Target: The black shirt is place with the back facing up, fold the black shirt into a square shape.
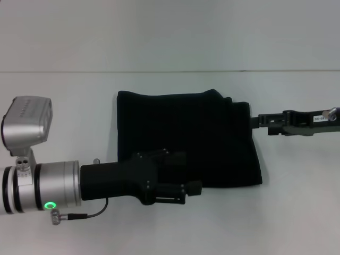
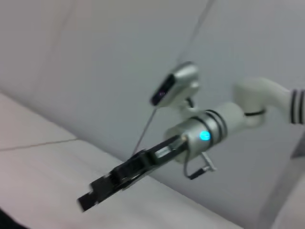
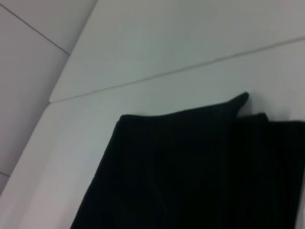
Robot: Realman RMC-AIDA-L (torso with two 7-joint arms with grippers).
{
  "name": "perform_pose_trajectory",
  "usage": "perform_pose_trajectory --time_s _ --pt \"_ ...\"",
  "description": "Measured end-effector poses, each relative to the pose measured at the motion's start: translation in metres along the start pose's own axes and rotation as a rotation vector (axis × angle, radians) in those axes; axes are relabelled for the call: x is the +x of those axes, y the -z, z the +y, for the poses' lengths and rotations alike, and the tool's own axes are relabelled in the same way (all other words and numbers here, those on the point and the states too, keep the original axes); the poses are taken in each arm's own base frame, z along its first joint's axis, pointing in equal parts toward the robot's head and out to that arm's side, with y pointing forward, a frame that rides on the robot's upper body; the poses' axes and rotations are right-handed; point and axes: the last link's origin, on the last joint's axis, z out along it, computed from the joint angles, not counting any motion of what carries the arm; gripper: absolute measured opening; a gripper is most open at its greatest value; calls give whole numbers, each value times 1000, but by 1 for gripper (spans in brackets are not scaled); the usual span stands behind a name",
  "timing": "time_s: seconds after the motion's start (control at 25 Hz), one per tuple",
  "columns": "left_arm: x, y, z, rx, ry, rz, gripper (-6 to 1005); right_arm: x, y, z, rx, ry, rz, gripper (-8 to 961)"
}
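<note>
Lying flat on the white table (image 1: 297, 212), the black shirt (image 1: 191, 133) sits near the centre of the head view as a roughly square folded block. Its far edge runs fairly straight, with a small peak of cloth standing up toward 1 o'clock of the block. A layered fold line shows along the side at 3 o'clock, where one layer steps back from the one beneath. No lettering shows on the upper face.

The left gripper (image 1: 194, 187) reaches in from 9 o'clock and sits over the shirt's near edge, at about 7 o'clock of the block. Its dark fingers blend with the cloth; they are wide apart, not pinching fabric.

The right gripper (image 1: 255, 123) comes in from 3 o'clock, its tip meeting the shirt's edge at about 2 o'clock of the block. It has no grip on the cloth, but the spread of the fingers cannot be told.

The left wrist view shows the right gripper (image 2: 86, 202) farther off, above the pale table, against a plain wall. The right wrist view shows the shirt (image 3: 190, 167) with its peaked corner and stepped fold on the table.
</note>
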Motion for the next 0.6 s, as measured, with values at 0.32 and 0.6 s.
perform_pose_trajectory --time_s 0.32,0.6 --pt "-2 3 5 -43 -106 -74 948 5 -25 1 50 -9 1 894" --pt "-2 2 4 -41 -117 -81 947 2 -45 11 70 21 -7 883"
